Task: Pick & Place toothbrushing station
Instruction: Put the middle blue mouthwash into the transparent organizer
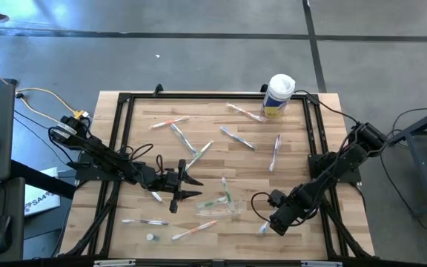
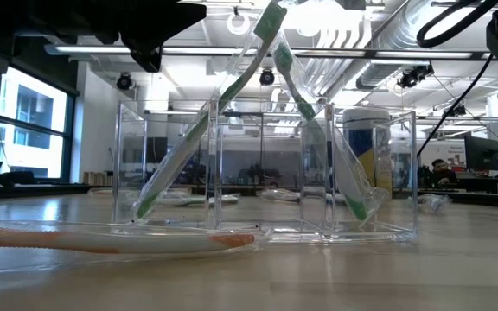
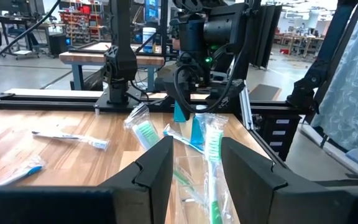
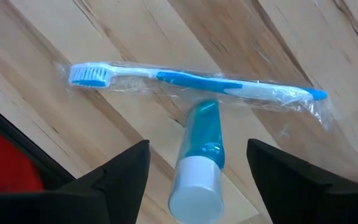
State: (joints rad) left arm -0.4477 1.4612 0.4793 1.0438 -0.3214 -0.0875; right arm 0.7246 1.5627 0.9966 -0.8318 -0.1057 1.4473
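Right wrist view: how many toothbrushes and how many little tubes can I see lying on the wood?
blue toothbrush, in a clear wrapper: 1
blue tube, with a white cap: 1
Total: 2

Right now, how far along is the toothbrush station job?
Done: two green toothbrushes stand in the clear holder. In hand: the right end effector hangs open over a blue tube and blue toothbrush; the left end effector is at the holder. Left: several wrapped brushes lie scattered.
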